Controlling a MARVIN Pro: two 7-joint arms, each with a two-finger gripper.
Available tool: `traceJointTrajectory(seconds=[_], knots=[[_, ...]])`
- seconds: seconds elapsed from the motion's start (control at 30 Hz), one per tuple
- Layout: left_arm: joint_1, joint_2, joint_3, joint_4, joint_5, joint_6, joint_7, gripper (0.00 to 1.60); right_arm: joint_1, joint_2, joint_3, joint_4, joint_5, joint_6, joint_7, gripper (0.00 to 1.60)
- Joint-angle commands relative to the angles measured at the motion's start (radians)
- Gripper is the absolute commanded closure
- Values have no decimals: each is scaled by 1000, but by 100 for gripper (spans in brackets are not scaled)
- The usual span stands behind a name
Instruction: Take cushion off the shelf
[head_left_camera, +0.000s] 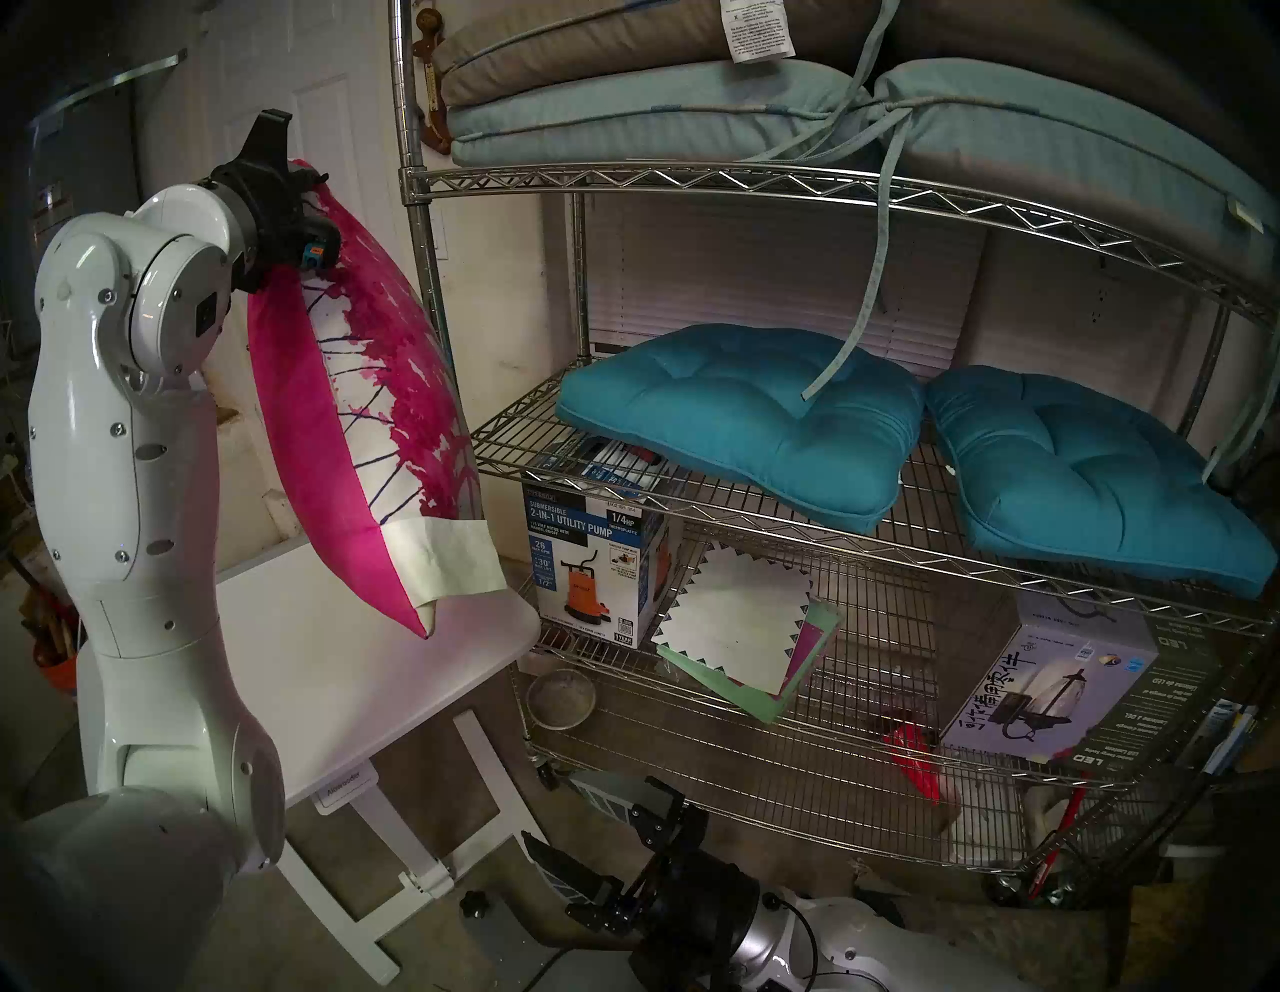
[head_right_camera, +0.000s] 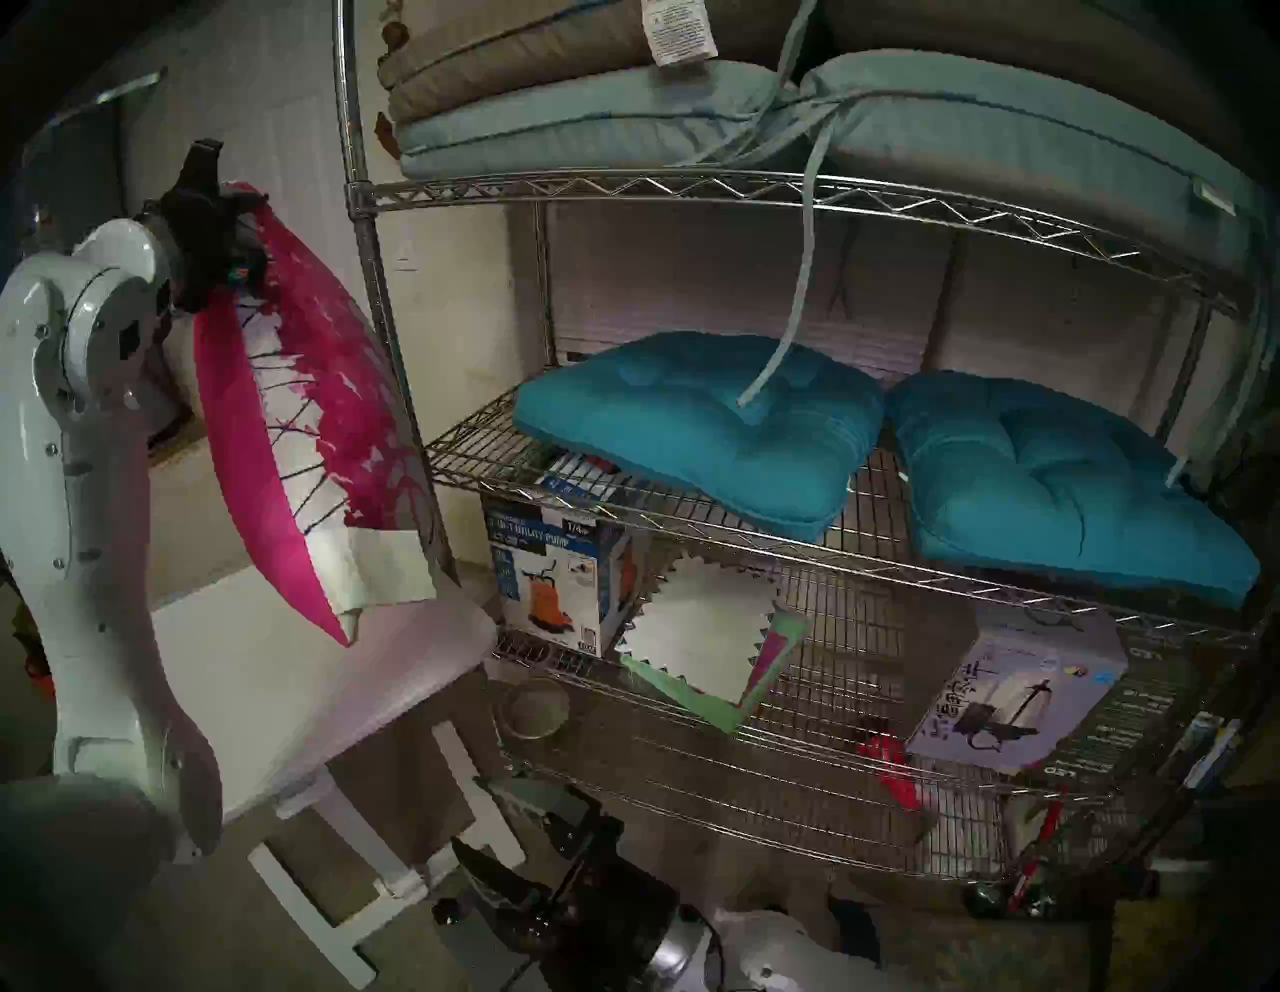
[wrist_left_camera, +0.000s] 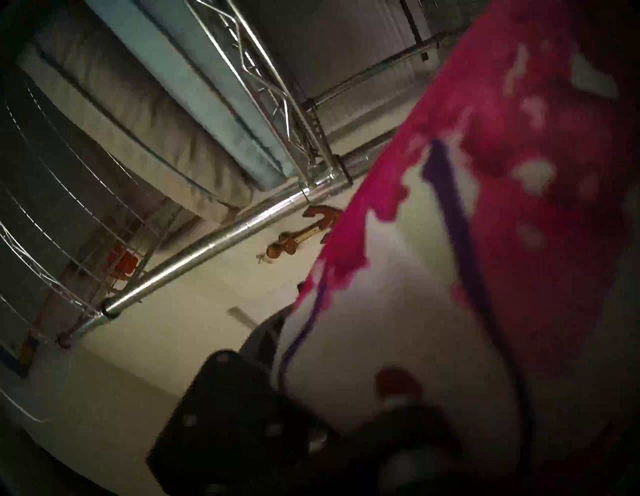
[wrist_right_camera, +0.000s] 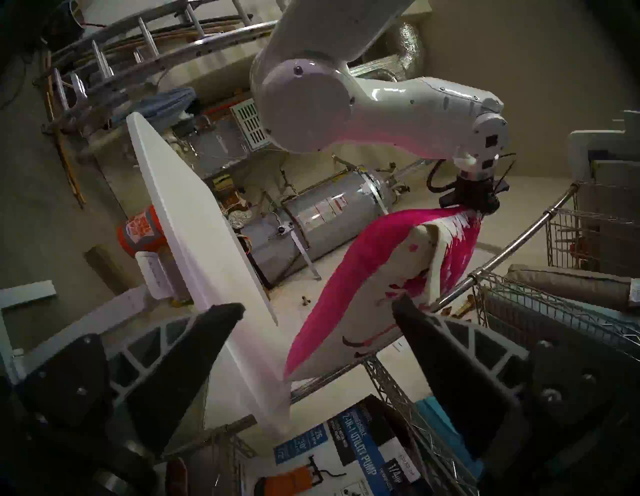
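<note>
Right gripper (head_left_camera: 589, 842) low in front, black fingers spread wide, nothing between them.

Higher up, left gripper (head_left_camera: 315, 201) clenched on the top corner of the cushion (head_left_camera: 360, 415); fingertips hidden behind the fabric in the head views. Hanging free from that pinch, clear of the shelf (head_left_camera: 692, 181) and just beside its chrome front-left post, over the small white table (head_left_camera: 360, 665) without touching it. Plump, square, soft cloth: white front with magenta splatter and thin dark lines, solid magenta back, long white label (head_left_camera: 450, 558) folded out near the lower corner. Chrome wire tiers with zigzag edges; two tufted teal seat cushions (head_left_camera: 748, 415) on the middle tier, pale blue-grey pads with ties on the tier above, a cardboard pump box (head_left_camera: 589, 554) on the tier below.
</note>
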Motion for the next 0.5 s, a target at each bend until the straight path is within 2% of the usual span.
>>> traceJointTrajectory(seconds=[0.0, 0.47], knots=[[93, -26, -60, -110, 25, 44, 5, 160, 2, -17, -5, 3, 4, -7, -16, 0], [246, -71, -178, -198, 47, 71, 24, 160, -14, -10, 3, 19, 4, -3, -42, 0]])
